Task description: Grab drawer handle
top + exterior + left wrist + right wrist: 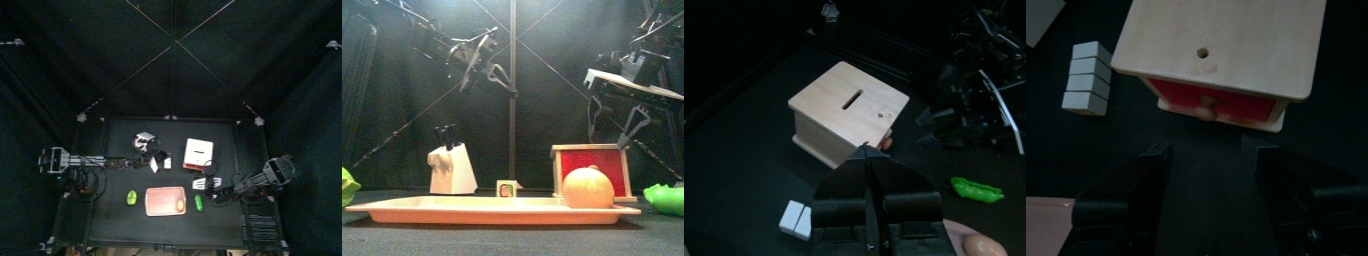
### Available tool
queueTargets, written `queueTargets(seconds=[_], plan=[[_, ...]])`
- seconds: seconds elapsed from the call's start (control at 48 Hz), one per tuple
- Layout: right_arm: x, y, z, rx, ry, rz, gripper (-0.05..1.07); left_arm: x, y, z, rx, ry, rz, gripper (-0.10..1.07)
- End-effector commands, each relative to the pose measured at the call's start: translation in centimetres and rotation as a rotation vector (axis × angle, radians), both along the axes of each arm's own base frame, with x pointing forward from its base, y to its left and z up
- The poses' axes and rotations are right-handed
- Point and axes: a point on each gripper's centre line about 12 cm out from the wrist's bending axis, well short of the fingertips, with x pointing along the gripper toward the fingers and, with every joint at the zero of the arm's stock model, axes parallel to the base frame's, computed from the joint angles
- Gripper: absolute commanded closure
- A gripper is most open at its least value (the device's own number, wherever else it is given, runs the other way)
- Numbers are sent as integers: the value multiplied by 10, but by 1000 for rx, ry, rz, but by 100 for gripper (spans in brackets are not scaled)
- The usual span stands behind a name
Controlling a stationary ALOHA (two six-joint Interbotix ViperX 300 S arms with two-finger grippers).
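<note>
The right wrist view shows the red drawer (1215,101) with its small knob (1209,104), at twelve o'clock from the wide-open right gripper (1209,160) — apart from it. The left gripper (874,178) hangs nearly closed, empty, to the left of the wooden box (848,108); from there the drawer face is hidden.

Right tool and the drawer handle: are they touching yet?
Apart. In the right wrist view the right tool stands open, and bare dark table shows between its tips and the drawer handle on the red drawer front.
</note>
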Motion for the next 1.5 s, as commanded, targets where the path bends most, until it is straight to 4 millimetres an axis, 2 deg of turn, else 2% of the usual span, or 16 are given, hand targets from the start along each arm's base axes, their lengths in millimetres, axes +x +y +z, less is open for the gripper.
queueTargets(seconds=[0.0,0.083,0.292,0.396,0.604,0.875,1.021,1.479], plan=[[6,-1,7,8,-26,-13,13,25,10,5,10,-25,13,67],[7,-4,5,7,-17,-25,13,41,17,-6,8,-13,20,67],[6,-11,-4,18,9,-67,13,65,26,-19,3,-2,26,67],[9,-14,-7,18,14,-73,13,71,31,-29,-1,11,33,67],[15,-23,-14,22,23,-84,13,80,33,-32,-1,8,35,67],[17,-37,-25,9,47,-115,13,81,36,-47,-26,32,52,67],[19,-45,-31,11,63,-146,13,81,37,-49,-33,34,57,67],[29,-54,-38,25,66,-176,14,81,37,-55,-36,45,58,67]])
